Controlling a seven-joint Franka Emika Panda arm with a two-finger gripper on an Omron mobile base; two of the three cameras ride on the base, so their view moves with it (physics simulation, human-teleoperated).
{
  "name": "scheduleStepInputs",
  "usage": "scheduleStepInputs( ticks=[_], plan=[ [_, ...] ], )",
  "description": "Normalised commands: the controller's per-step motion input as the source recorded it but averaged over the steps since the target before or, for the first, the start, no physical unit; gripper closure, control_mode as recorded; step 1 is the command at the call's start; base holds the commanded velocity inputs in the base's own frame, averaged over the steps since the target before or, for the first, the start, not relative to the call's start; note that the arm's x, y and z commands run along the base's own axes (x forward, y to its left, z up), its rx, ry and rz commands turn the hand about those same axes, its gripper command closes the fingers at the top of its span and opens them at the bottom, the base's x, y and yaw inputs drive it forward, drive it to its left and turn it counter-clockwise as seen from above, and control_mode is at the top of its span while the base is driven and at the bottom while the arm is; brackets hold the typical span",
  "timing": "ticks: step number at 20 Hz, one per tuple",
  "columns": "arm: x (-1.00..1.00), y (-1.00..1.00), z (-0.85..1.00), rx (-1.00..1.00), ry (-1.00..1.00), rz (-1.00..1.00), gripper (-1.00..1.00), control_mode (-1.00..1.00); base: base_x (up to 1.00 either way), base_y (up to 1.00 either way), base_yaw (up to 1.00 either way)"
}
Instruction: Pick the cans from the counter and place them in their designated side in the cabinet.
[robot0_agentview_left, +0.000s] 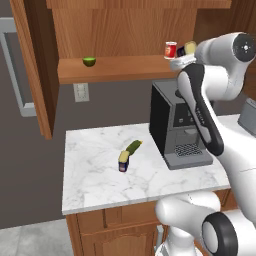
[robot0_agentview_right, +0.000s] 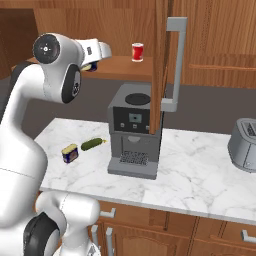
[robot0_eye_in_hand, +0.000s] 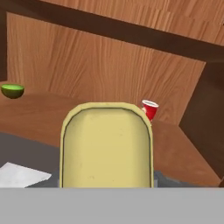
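In the hand view, the yellow top of a can (robot0_eye_in_hand: 106, 146) takes up the lower middle of the frame, right at the tool; the tool is closed on this can. In the left base view the tool (robot0_agentview_left: 186, 54) sits at the upper right of the frame, holding the can at the front edge of the cabinet shelf (robot0_agentview_left: 115, 70), just beside a red-and-white can (robot0_agentview_left: 170, 50) standing upright on that shelf. In the right base view the tool (robot0_agentview_right: 95, 60) appears at the upper left, with the held can partly hidden behind the white arm.

Lower in the frame, the second can (robot0_agentview_left: 123, 161) stands upright on the white marble surface (robot0_agentview_left: 95, 180), touching or just beside a green pickle (robot0_agentview_left: 133, 146). A dark coffee machine (robot0_agentview_left: 177, 125) stands to their right. Farther back, half a lime (robot0_agentview_left: 89, 61) rests on the left part of the shelf, well apart from the red-and-white can. A grey toaster (robot0_agentview_right: 244, 144) sits at the right edge of the right base view.
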Motion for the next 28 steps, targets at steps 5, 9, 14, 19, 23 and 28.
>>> scheduleStepInputs(
  ticks=[5,9,14,19,23,28],
  plan=[
    [0.21,0.00,0.00,0.00,0.03,0.00,1.00,-1.00,0.00,0.00,0.00],
    [0.21,-0.01,0.00,0.00,0.05,0.00,1.00,-1.00,0.00,0.00,0.00],
    [0.22,-0.04,0.00,0.00,0.06,0.00,1.00,-1.00,0.00,0.00,0.00],
    [0.19,-0.07,-0.01,0.00,0.04,0.00,1.00,-1.00,0.00,0.00,0.00],
    [0.16,-0.08,-0.06,0.00,0.01,0.00,1.00,-1.00,0.00,0.00,0.00],
    [0.16,-0.05,-0.13,0.00,0.00,0.00,1.00,-1.00,0.00,0.00,0.00]
  ],
)
